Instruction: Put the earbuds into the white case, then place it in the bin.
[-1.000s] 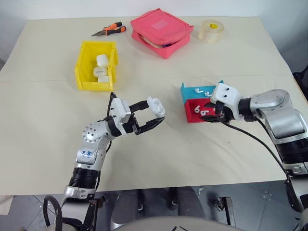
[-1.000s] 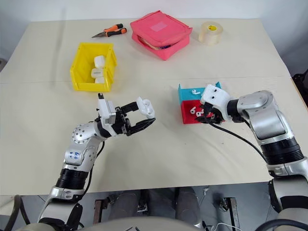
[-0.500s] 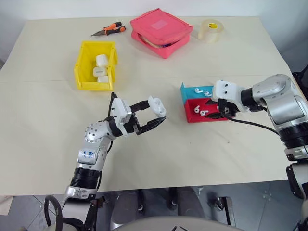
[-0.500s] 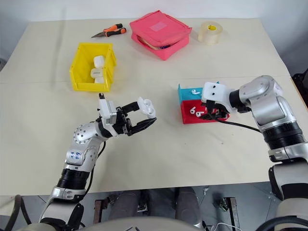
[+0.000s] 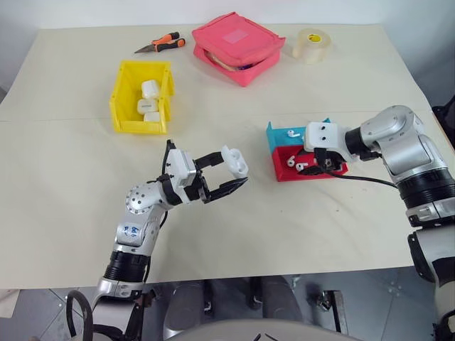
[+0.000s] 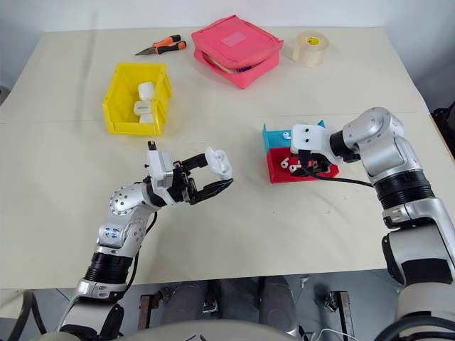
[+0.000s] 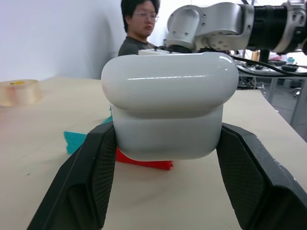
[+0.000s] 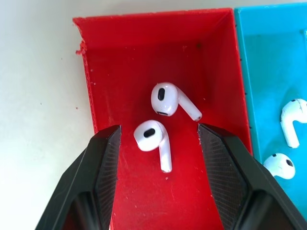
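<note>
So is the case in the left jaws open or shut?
Open. In the left eye view the case sits between the left gripper's jaws with its lid swung open.

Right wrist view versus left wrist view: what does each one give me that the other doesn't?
Right wrist view alone: inside the red tray, two earbuds lying between the open right pincer fingers, untouched, and two more in the blue tray beside it.

Left wrist view alone: the white case, lid open, clamped in the left pincer; a tape roll; a person behind the table.

Both: the cream table and parts of the red and blue trays.
</note>
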Robot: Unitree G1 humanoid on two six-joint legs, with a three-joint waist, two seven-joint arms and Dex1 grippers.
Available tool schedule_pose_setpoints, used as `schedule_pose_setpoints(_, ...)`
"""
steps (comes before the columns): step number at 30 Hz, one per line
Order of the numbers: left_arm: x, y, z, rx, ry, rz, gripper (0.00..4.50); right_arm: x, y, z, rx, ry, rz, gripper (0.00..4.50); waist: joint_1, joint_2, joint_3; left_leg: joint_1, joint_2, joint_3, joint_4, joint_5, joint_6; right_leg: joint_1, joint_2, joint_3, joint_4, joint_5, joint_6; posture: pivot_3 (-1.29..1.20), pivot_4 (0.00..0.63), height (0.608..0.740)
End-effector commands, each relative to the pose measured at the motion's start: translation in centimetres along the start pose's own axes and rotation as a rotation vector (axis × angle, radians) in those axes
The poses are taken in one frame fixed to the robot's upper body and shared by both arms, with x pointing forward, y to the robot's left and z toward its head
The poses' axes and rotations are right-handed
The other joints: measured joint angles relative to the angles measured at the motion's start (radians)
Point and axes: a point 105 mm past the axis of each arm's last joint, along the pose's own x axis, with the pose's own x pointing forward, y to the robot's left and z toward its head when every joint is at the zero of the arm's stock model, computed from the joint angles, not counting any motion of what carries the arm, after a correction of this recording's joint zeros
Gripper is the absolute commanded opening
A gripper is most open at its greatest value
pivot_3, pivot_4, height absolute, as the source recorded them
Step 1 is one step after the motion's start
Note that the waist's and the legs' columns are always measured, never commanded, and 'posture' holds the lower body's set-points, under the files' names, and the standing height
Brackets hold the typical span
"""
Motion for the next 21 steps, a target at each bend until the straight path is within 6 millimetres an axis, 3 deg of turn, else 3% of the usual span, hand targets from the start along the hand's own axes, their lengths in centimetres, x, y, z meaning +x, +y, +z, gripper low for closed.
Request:
schedule_pose_setpoints(1,-0.1,-1.2,1.3,0.033,-0.044,-0.07,2.76,-0.6,-0.6,0.6,-0.036,-0.007,-0.013,2.64,-0.001,0.0,0.0,0.0,0.0,0.0,0.0,0.0,0.0,0.0,0.0,0.0,0.0,0.0,0.0,0.0,0.15,0.74)
schedule_pose_setpoints(10,-1.2,-3.2,1.6,-0.012,-0.035,-0.2,2.76,-0.4,-0.6,0.9,-0.054,-0.018,0.0,2.64,-0.002,0.004,0.002,0.0,0.0,0.0,0.0,0.0,0.0,0.0,0.0,0.0,0.0,0.0,0.0,0.0,0.15,0.74)
schedule_pose_setpoints(21,-1.3,-3.1,1.6,-0.008,-0.03,-0.176,2.76,-0.3,-0.8,0.5,-0.077,0.007,0.011,2.64,-0.002,0.005,0.003,0.0,0.0,0.0,0.0,0.0,0.0,0.0,0.0,0.0,0.0,0.0,0.0,0.0,0.15,0.74)
